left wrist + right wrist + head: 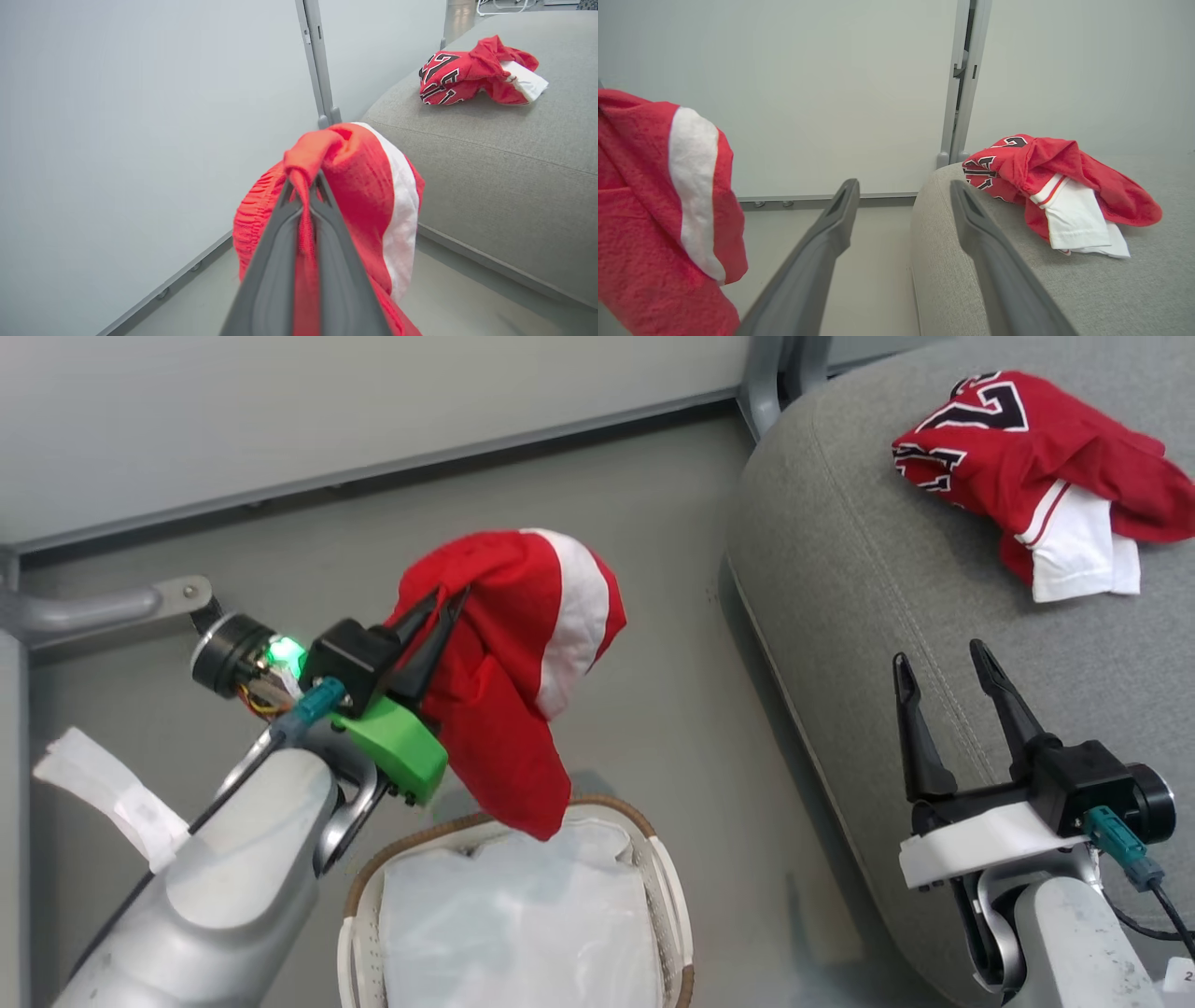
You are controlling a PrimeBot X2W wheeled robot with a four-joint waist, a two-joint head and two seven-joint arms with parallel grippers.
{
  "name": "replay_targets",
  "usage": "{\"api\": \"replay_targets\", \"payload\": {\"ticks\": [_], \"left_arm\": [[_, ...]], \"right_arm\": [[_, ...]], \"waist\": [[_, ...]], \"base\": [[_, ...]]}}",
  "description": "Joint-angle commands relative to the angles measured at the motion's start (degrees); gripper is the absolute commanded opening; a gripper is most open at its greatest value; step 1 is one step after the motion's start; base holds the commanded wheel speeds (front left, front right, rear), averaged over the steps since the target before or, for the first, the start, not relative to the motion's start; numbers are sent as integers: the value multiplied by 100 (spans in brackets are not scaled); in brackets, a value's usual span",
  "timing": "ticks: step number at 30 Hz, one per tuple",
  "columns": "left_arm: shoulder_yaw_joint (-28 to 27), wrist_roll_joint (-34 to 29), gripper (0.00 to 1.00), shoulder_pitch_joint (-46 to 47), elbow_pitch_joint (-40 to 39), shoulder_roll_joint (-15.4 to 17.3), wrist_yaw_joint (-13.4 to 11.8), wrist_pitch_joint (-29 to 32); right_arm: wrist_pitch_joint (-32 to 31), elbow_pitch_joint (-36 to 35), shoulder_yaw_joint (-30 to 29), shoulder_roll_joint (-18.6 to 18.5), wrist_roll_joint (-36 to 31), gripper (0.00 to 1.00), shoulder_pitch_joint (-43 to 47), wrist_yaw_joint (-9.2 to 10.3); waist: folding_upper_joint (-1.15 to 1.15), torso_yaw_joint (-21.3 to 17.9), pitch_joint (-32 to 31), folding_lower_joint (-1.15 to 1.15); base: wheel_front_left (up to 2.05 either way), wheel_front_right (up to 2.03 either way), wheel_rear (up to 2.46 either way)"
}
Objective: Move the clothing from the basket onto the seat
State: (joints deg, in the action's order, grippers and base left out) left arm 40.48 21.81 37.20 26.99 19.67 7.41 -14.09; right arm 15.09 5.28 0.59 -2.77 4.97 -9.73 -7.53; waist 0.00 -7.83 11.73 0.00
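The left gripper (pixel 448 599), left of centre in the head view, is clamped tight on a fold of a red garment (pixel 509 709) with a white stripe. In the left wrist view the cloth is pinched between the two fingers and bunches up over their tips. The garment hangs in the air from this grip. Its lowest corner droops at the far rim of the basket (pixel 674 896) at the bottom centre of the frame, and whether it touches the rim cannot be told. A white liner (pixel 513 915) lies inside the basket. Grey floor (pixel 653 663) runs from the basket to the seat (pixel 840 616), which takes up the right side of the frame. The right gripper (pixel 940 653), at the lower right, has its fingers spread wide and empty, pointing up the frame over the seat's near part. At the upper right the jersey (pixel 1027 457) lies crumpled on the seat, showing black numerals and a white panel, well apart from both grippers. A pale wall (pixel 280 401) crosses the top of the frame, with a grey post (pixel 766 373) at the seat's far corner.
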Motion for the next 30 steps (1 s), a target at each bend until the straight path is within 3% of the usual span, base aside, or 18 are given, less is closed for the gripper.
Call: {"api": "replay_targets", "payload": {"ticks": [1, 8, 20, 30], "left_arm": [[-7, 81, 0, 165, -82, 56, 11, 63], [-76, 229, 0, 852, -344, 146, 5, 370], [-84, 407, 0, 1303, -302, -114, -14, 421], [300, 546, 0, 1172, -531, -311, -1, 415]], "right_arm": [[11, 39, 34, -21, -20, 100, 132, 8], [11, 167, 330, -20, 10, 100, 43, 8], [11, 427, 1478, -20, 477, 100, -734, 8], [10, 1575, 2189, -22, 483, 100, -1963, 8]], "waist": [[0, 188, -603, 0], [0, 146, -821, 0], [0, 48, -944, 0], [0, 245, -1095, 0]], "base": [[0, 0, 0], [0, 0, 0], [0, 0, 0], [0, 0, 0]]}}
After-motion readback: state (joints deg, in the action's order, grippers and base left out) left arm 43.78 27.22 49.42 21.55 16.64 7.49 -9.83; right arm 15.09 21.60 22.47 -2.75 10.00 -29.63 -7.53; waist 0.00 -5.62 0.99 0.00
